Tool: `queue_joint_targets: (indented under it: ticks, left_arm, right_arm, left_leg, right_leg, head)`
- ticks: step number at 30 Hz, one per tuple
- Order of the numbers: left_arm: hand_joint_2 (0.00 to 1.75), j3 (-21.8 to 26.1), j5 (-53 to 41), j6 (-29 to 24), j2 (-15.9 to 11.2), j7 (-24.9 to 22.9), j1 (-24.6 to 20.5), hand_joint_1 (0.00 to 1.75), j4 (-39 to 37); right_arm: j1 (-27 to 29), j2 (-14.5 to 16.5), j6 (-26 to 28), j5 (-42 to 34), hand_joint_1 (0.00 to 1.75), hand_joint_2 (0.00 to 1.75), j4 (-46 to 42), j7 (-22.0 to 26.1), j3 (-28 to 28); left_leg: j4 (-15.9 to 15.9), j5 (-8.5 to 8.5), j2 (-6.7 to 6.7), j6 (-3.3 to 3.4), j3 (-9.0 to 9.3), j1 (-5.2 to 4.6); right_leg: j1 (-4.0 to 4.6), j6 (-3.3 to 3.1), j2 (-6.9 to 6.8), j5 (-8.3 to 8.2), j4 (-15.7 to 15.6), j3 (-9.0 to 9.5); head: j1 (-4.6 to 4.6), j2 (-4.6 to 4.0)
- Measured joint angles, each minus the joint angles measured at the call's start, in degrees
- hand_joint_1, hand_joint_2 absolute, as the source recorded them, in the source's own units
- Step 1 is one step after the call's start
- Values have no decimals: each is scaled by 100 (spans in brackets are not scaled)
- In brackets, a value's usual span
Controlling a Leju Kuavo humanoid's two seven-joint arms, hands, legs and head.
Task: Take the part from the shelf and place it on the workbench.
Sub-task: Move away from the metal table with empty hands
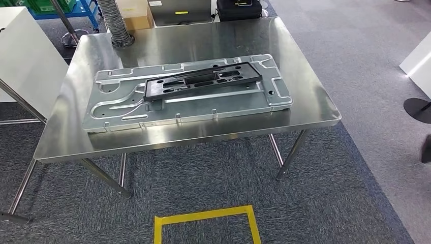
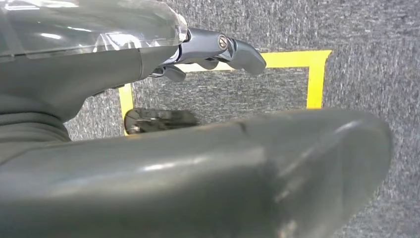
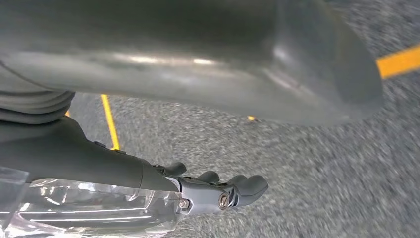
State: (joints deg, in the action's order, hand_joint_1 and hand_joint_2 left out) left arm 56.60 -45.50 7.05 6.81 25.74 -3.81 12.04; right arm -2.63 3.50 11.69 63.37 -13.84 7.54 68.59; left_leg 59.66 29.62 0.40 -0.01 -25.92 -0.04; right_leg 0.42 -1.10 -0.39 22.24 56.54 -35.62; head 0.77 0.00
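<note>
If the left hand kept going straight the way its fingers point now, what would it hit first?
Probably just the floor: the left hand hangs empty over grey carpet, fingers toward the yellow tape square. Depth is unclear.

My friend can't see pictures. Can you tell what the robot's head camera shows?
A long black part lies on a bigger silver metal panel, which rests flat on a shiny steel workbench. In front of the workbench, yellow tape marks a square on the grey carpet.
</note>
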Motion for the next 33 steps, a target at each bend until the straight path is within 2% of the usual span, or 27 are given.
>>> queue_joint_targets:
  ticks: [1,2,4,5,6,8,9,10,11,12,13,14,15,16,17,19,20,21,22,24,25,26,27,29,31,32,33]
  left_arm:
    - [0,-23,-10,21,-13,3,-20,0,1]
    - [0,-43,-5,38,-29,4,-35,0,2]
    - [0,-64,43,60,-50,6,-33,0,1]
    - [0,-66,82,62,-65,7,-27,0,1]
    - [0,-66,121,62,-80,9,-20,0,0]
    - [0,-62,167,55,-116,14,-2,0,0]
    - [0,-60,171,49,-131,15,9,0,0]
    - [0,-58,164,40,-146,16,19,0,0]
    - [0,-58,147,31,-162,16,24,0,0]
    - [0,-58,128,20,-177,15,26,0,0]
    - [0,-58,105,12,-191,15,26,0,0]
    - [0,-58,83,7,-208,14,24,0,0]
    - [0,-58,67,6,-223,15,21,0,0]
    - [0,-58,55,8,-243,18,15,0,0]
    - [0,-58,46,10,-264,21,11,0,0]
    - [0,-60,44,14,-305,27,12,0,0]
    - [0,-60,43,14,-322,27,18,0,0]
    - [0,-60,40,14,-336,28,25,0,0]
    - [0,-60,36,16,-349,29,30,0,0]
    - [0,-61,27,25,-357,46,30,0,0]
    - [0,-62,26,36,-363,64,27,0,0]
    - [0,-62,29,51,-370,88,24,0,0]
    - [0,-62,34,66,-378,113,17,0,0]
    - [0,-62,46,85,-395,148,-15,0,0]
    - [0,-62,51,79,-412,155,-61,0,1]
    - [0,-62,54,70,-418,148,-77,0,1]
    - [0,-62,54,59,-423,135,-82,0,1]
  right_arm:
    - [-4,46,-26,93,0,0,27,-11,-61]
    - [-10,93,-55,183,0,0,53,-10,-131]
    - [-12,157,-131,374,0,0,98,48,-281]
    - [-20,182,-178,465,0,0,115,106,-359]
    - [-25,204,-221,547,0,0,132,168,-435]
    - [-39,240,-274,671,0,0,158,263,-587]
    - [-42,250,-286,703,0,0,167,286,-648]
    - [-46,255,-299,718,0,0,172,309,-696]
    - [-51,256,-316,715,0,0,174,333,-729]
    - [-56,256,-332,699,0,0,175,362,-756]
    - [-65,256,-344,679,0,0,177,393,-777]
    - [-81,256,-351,662,0,0,177,423,-797]
    - [-99,256,-354,651,0,0,178,450,-815]
    - [-115,258,-358,646,0,0,179,472,-828]
    - [-127,260,-361,645,0,0,183,492,-839]
    - [-135,266,-366,643,0,0,194,512,-848]
    - [-137,268,-368,643,0,0,199,516,-851]
    - [-140,269,-370,639,0,0,203,517,-853]
    - [-141,271,-373,635,0,0,206,518,-854]
    - [-142,274,-403,617,0,0,209,543,-856]
    - [-141,277,-432,606,0,0,212,560,-856]
    - [-140,283,-467,595,0,0,216,576,-855]
    - [-141,292,-499,586,0,0,221,586,-855]
    - [-151,317,-538,580,0,0,230,592,-856]
    - [-170,345,-574,568,0,0,237,629,-859]
    - [-180,358,-601,558,0,0,241,665,-861]
    - [-185,369,-628,548,0,0,245,707,-861]
  left_leg:
    - [-345,70,2,33,216,-21]
    - [-549,126,6,56,317,-38]
    - [-622,28,20,105,247,-41]
    - [-642,-54,31,146,186,-30]
    - [-663,-144,41,179,112,-19]
    - [-663,-314,47,215,-87,-16]
    - [-647,-388,48,208,-193,-21]
    - [-620,-460,51,198,-307,-24]
    - [-578,-522,53,182,-424,-24]
    - [-524,-575,55,163,-543,-20]
    - [-459,-621,55,141,-659,-16]
    - [-389,-659,53,115,-767,-18]
    - [-323,-693,51,85,-851,-22]
    - [-274,-730,51,51,-909,-25]
    - [-250,-774,52,14,-941,-26]
    - [-248,-851,51,-66,-969,-4]
    - [-206,-787,40,-104,-1001,10]
    - [-70,-606,29,-140,-1061,24]
    - [177,-326,18,-172,-1148,38]
    - [919,253,11,-226,-1332,54]
    - [1236,375,11,-243,-1362,61]
    - [1412,351,11,-252,-1315,65]
    - [1392,213,11,-252,-1176,67]
    - [804,-68,6,-223,-617,68]
    - [-70,6,-6,-147,10,44]
    - [-360,92,-12,-98,183,28]
    - [-512,143,-14,-45,249,12]
  right_leg:
    - [2,24,-6,-59,-1,-25]
    - [-3,54,-14,-121,-8,-41]
    - [-24,123,-19,-224,-41,-68]
    - [-32,151,-10,-123,20,-113]
    - [-41,179,1,82,161,-173]
    - [-82,229,15,753,834,-352]
    - [-102,257,16,976,1228,-419]
    - [-118,283,16,1065,1554,-440]
    - [-130,302,16,987,1691,-370]
    - [-142,314,16,827,1627,-200]
    - [-153,317,15,681,1352,77]
    - [-156,310,16,652,931,419]
    - [-150,293,18,718,500,721]
    - [-137,268,19,816,169,929]
    - [-119,235,21,902,-17,1023]
    - [-105,144,10,846,-73,981]
    - [-108,93,-3,782,-78,934]
    - [-113,48,-17,708,-89,872]
    - [-117,16,-30,632,-94,791]
    - [-106,-7,-33,481,-86,592]
    - [-101,-4,-33,404,-79,485]
    - [-98,4,-33,328,-68,377]
    - [-98,16,-33,258,-54,274]
    - [-98,51,-33,129,-14,91]
    - [-84,106,-31,15,18,-18]
    - [-81,138,-33,-42,21,-36]
    - [-82,174,-33,-101,8,-45]
  head:
    - [-1,0]
    - [0,0]
    - [0,0]
    - [1,0]
    - [1,0]
    - [0,0]
    - [1,0]
    - [0,0]
    - [0,0]
    - [0,0]
    - [0,0]
    - [0,0]
    - [2,0]
    - [3,0]
    - [3,0]
    - [3,0]
    - [3,0]
    - [4,0]
    - [4,0]
    - [5,0]
    - [5,0]
    - [5,0]
    - [5,0]
    - [5,0]
    - [5,0]
    - [5,0]
    - [5,0]
